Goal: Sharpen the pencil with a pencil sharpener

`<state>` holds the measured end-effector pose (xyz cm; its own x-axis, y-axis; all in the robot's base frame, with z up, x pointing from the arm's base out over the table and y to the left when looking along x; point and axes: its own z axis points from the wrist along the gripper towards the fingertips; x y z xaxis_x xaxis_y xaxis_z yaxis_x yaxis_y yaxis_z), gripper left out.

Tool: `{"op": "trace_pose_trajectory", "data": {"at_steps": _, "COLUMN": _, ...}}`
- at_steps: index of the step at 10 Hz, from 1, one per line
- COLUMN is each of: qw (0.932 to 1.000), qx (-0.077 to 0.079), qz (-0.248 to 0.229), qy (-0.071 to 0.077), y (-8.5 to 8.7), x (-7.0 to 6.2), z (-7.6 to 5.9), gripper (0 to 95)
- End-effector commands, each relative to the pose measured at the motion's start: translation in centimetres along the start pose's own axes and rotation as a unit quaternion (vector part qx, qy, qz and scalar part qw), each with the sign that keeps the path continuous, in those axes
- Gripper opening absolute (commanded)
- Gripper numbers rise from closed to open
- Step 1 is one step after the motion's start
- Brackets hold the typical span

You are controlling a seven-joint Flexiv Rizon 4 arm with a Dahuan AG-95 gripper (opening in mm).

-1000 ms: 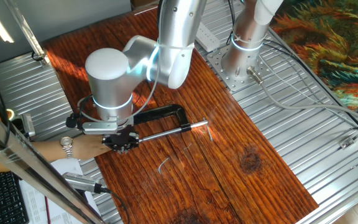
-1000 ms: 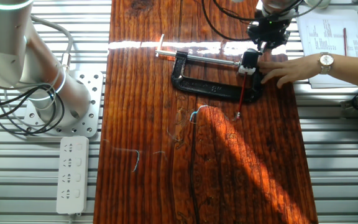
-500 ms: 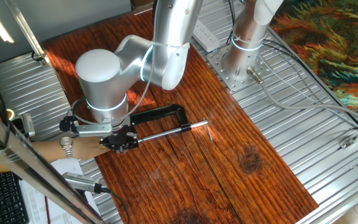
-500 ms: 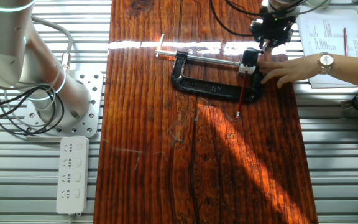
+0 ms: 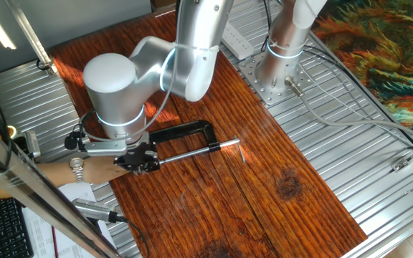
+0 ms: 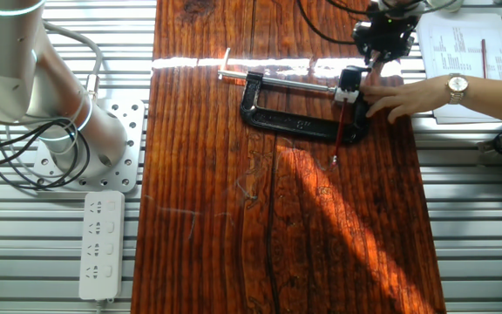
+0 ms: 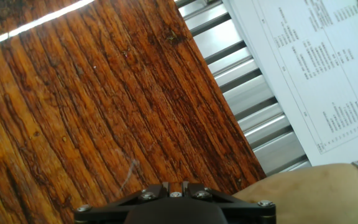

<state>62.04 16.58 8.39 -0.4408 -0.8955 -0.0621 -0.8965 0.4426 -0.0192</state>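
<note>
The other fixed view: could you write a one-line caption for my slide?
Red pencil sits in the sharpener held by a clamp; a person's hand steadies it.

The robot arm (image 5: 181,50) is glossy silver-white with rounded, drum-shaped joints (image 5: 115,89), a glowing pale-blue ring at one joint seam, thin black cables looping near its wrist, and a small black gripper (image 5: 139,159) whose plate shows silver screws

Around the wooden table

A black C-shaped clamp (image 6: 299,112) lies on the dark wooden board (image 6: 277,227), its silver screw rod (image 6: 290,85) running along the top. A white power strip (image 6: 101,244) rests on the ribbed metal surface (image 6: 469,227). Printed paper (image 7: 316,68) lies beside the board, and a keyboard (image 5: 2,229) sits near it
</note>
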Motion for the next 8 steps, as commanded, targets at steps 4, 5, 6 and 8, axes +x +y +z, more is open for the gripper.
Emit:
{"op": "trace_pose_trajectory", "data": {"at_steps": 4, "qw": 0.9997, "qx": -0.001, "qz": 0.025, "qy": 0.003, "y": 1.7, "x": -0.4, "z": -1.7, "gripper": 0.0}}
{"op": "trace_pose_trajectory", "data": {"at_steps": 5, "qw": 0.9996, "qx": -0.002, "qz": 0.028, "qy": 0.004, "y": 1.9, "x": -0.5, "z": -1.9, "gripper": 0.0}}
{"op": "trace_pose_trajectory", "data": {"at_steps": 6, "qw": 0.9991, "qx": -0.003, "qz": 0.043, "qy": 0.002, "y": 2.9, "x": -0.4, "z": -1.6, "gripper": 0.0}}
{"op": "trace_pose_trajectory", "data": {"at_steps": 8, "qw": 0.9987, "qx": 0.001, "qz": 0.051, "qy": -0.006, "y": 4.1, "x": 0.1, "z": -1.0, "gripper": 0.0}}
